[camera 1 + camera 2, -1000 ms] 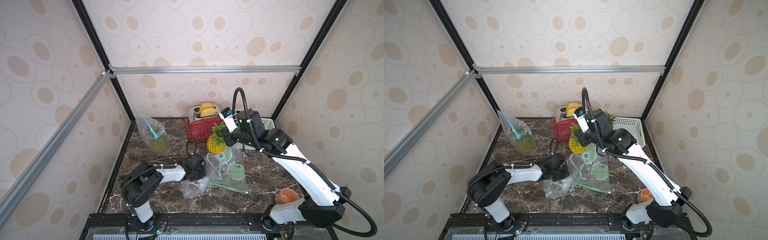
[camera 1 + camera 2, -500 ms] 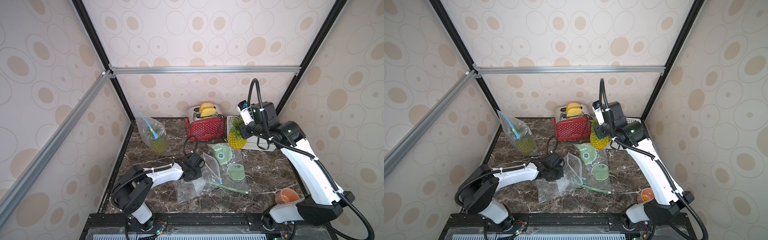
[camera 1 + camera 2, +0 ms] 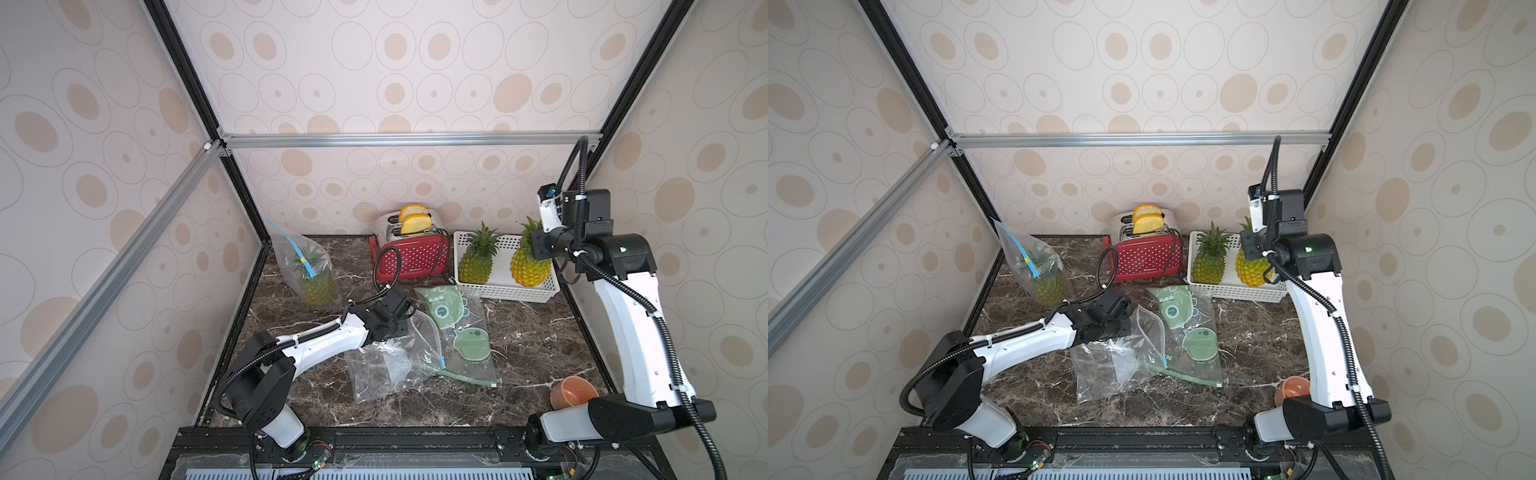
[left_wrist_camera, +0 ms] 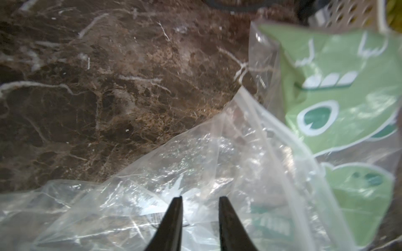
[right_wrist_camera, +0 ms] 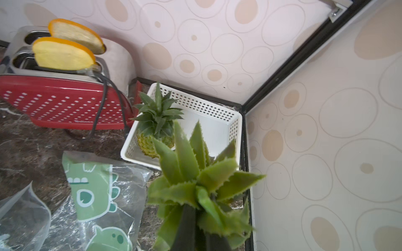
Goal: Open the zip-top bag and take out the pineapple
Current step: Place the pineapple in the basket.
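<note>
My left jaws now parted: clear bag (image 3: 380, 365) released, slumps empty on bench (image 3: 540, 332). My right jaws clamp pineapple (image 3: 530, 266) crown; it now hangs over white basket (image 3: 498, 293). Out of bag; only set-down left, I judge.

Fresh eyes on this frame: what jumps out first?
The right gripper pinching a yellow pineapple by its crown at the white basket, back right, beside a second pineapple. Then the left gripper, jaws apart over an empty clear bag mid-table, and the red toaster at the back wall.
</note>
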`<state>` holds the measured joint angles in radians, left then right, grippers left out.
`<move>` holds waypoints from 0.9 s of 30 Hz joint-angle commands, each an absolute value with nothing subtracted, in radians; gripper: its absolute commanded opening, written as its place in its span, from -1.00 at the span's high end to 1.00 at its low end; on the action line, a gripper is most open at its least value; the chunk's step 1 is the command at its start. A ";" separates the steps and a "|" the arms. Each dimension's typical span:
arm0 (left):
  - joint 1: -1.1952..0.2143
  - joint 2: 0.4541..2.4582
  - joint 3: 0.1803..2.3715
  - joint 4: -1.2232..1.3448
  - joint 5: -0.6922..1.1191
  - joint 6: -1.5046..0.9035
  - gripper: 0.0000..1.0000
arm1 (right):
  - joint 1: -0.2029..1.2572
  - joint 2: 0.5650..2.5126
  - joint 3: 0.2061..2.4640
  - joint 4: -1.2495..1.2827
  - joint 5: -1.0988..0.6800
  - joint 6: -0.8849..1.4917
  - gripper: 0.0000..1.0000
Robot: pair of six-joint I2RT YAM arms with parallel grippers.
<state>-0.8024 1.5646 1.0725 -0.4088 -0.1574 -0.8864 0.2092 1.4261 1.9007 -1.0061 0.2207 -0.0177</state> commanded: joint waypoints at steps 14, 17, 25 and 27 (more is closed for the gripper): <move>-0.791 1.425 1.241 -0.459 -0.346 -0.692 -0.15 | 0.133 1.601 1.722 -0.614 0.258 0.022 1.00; -0.782 1.426 1.251 -0.470 -0.350 -0.690 -0.14 | 0.132 1.649 1.734 -0.587 0.294 0.020 1.00; -0.755 1.465 1.286 -0.477 -0.338 -0.690 -0.11 | 0.131 1.743 1.801 -0.560 0.273 0.024 1.00; -0.751 1.477 1.296 -0.476 -0.333 -0.690 -0.10 | 0.130 1.757 1.818 -0.556 0.267 0.024 1.00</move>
<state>-0.7593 1.4578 1.2491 -0.4500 -0.3199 -0.7025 0.1349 1.7485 1.7676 -0.6155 0.2604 0.0189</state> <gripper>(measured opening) 0.552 0.055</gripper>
